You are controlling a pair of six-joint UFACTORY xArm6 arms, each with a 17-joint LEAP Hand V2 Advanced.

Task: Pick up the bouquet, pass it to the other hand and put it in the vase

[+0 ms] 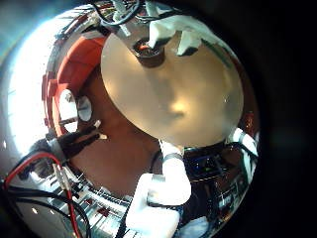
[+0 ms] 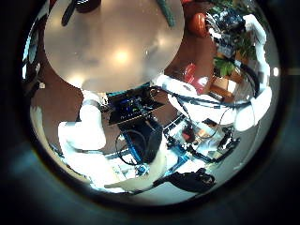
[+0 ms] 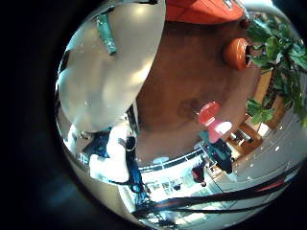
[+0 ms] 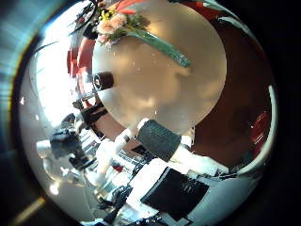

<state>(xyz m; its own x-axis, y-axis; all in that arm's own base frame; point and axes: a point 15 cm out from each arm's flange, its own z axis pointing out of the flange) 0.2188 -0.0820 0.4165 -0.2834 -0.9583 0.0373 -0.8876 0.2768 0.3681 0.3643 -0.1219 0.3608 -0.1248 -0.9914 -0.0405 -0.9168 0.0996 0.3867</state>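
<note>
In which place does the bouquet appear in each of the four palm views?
Left little finger side: I cannot make it out.
Left thumb side: probably its stems, at the table's edge.
Right little finger side: probably a stem, on the table.
Right thumb side: the whole bouquet, lying on the table.
Shared landmark: the round table.

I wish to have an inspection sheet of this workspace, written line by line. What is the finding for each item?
surface: round pale table top, bare in its middle.
job's things: bouquet of pink flowers with green stems lies flat on the table near its edge; dark round vase stands near the edge, with nothing in it.
clutter: nothing seen on the table.
hands: left hand and right hand are above the table, fingers relaxed, holding nothing.
cables: nothing seen on the table.
surroundings: reddish-brown floor; green leafy plant beside an orange pot.
</note>
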